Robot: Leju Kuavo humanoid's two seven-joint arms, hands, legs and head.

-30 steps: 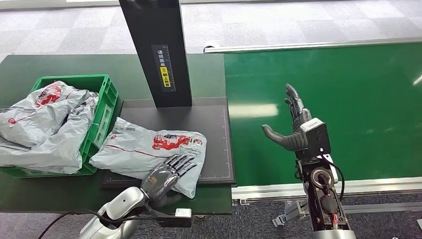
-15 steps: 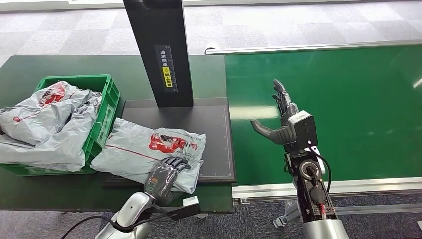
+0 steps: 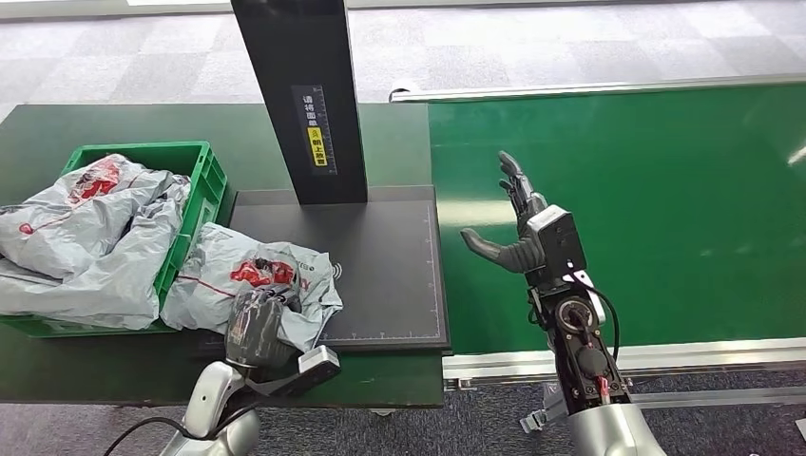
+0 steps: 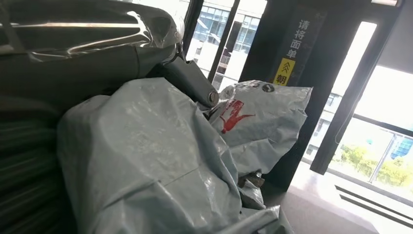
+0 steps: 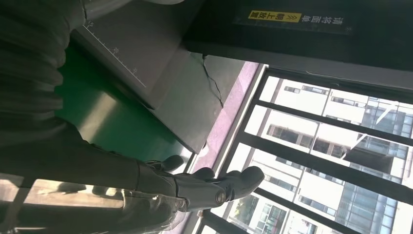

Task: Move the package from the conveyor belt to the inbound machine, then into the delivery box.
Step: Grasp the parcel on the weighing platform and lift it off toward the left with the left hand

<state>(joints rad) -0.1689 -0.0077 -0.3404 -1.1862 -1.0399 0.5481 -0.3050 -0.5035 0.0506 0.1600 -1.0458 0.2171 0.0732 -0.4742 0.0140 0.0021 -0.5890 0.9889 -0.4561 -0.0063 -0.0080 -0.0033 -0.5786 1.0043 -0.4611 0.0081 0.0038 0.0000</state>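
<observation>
A grey plastic package with red print lies crumpled at the left edge of the inbound machine's black plate, leaning on the green crate. My left hand grips its near end, fingers curled into the bunched plastic. In the left wrist view the package bulges in front of my left hand. My right hand hangs open over the green conveyor belt, just right of the plate, holding nothing. The right wrist view has that right hand with its fingers spread, beside the plate.
The machine's black column stands upright behind the plate. The green crate holds several grey packages piled above its rim. A dark green table carries crate and machine. A metal rail edges the belt's near side.
My left hand has closed on the package and dragged it left toward the crate, bunching it up. My right hand has drifted left over the belt toward the plate.
</observation>
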